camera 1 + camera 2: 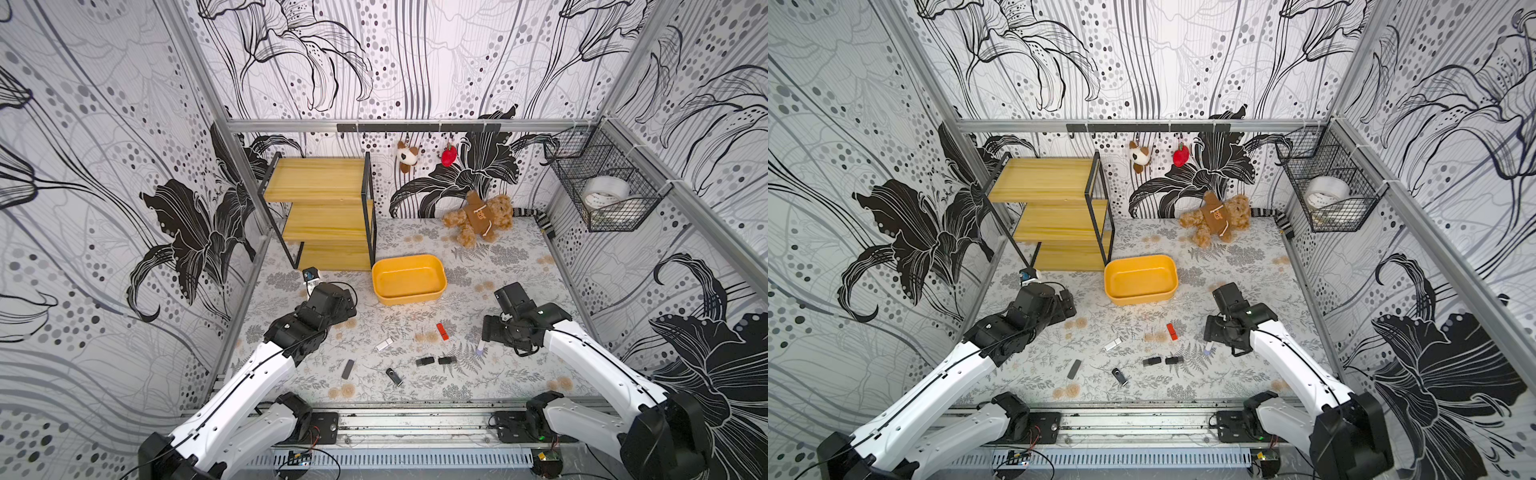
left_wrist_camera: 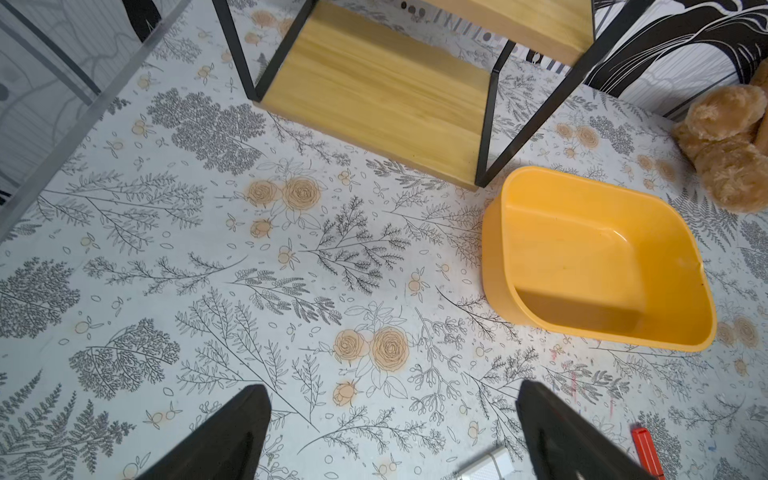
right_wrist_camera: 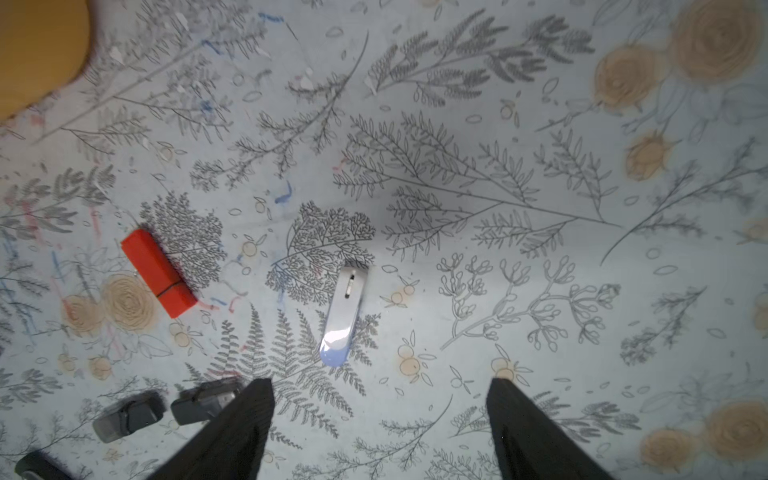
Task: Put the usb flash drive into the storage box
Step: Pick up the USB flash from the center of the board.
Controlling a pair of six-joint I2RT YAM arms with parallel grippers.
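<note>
The yellow-orange storage box (image 1: 409,279) (image 2: 598,266) stands empty behind the table's middle. Several usb flash drives lie in front of it. They include a white one with a blue tip (image 1: 481,347) (image 3: 344,309), a red one (image 1: 443,331) (image 3: 158,274), a silver one (image 1: 384,344) and two short black ones (image 1: 424,360). My right gripper (image 3: 380,384) hovers open just short of the white drive's blue end, with nothing between its fingers. My left gripper (image 2: 390,390) (image 1: 347,307) hangs open over bare cloth, left of the box.
A wooden shelf rack (image 1: 324,208) stands at the back left, close to the box. A teddy bear (image 1: 478,218) lies at the back. A wire basket (image 1: 606,191) holding tape hangs on the right wall. More dark drives (image 1: 394,376) (image 1: 348,368) lie near the front edge.
</note>
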